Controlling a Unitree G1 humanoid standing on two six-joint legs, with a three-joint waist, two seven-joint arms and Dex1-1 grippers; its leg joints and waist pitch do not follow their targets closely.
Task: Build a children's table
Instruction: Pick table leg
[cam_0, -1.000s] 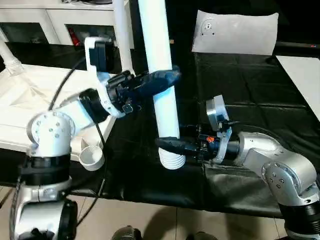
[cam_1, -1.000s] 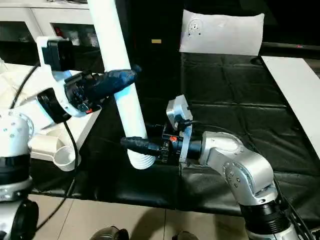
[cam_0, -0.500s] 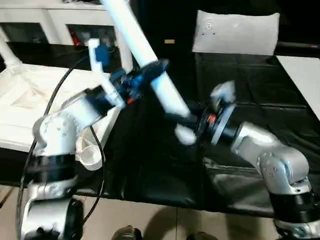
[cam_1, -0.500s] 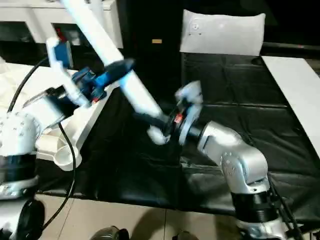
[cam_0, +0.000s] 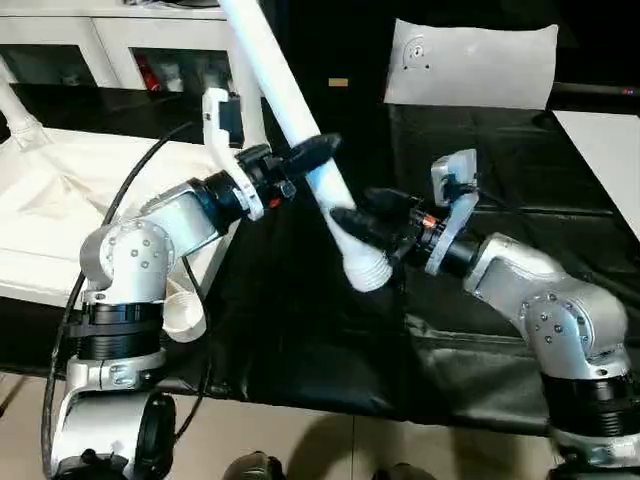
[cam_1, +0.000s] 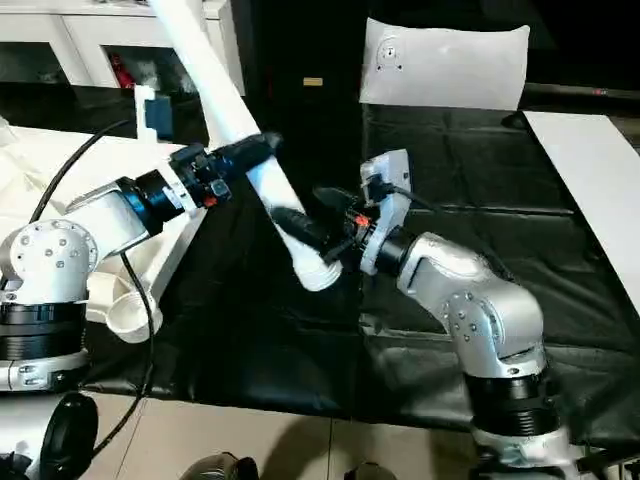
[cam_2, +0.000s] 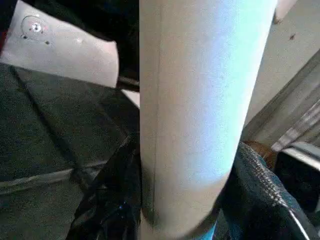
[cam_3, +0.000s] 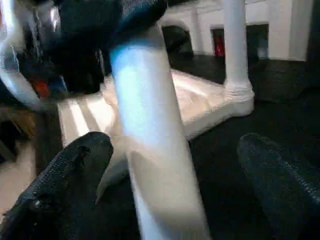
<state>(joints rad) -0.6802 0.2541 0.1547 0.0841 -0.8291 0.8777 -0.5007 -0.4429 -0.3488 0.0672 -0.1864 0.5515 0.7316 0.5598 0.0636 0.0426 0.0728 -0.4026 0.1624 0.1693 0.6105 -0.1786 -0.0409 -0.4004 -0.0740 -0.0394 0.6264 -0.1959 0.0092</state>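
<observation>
Fingers, left: the left gripper (cam_0: 312, 158) is clenched around the leg (cam_0: 290, 110), about midway along what shows of it.
Fingers, right: the right gripper (cam_0: 362, 222) stands spread wide beside the leg's lower end, grasping nothing; in the right wrist view one finger (cam_3: 65, 175) lies on each side of the tube with gaps.
Leg: a long white tube, tilted, its ribbed end (cam_0: 366, 270) low over the black worktop (cam_0: 500, 200).
Tabletop: the white tabletop (cam_0: 60, 200) lies at the robot's left, underside up, another leg (cam_3: 235, 45) already standing in a corner.
Socket: an open round socket (cam_0: 183, 312) waits at the near corner.
Advice: probably swing the ribbed end over that socket, upright, before pushing down.
</observation>
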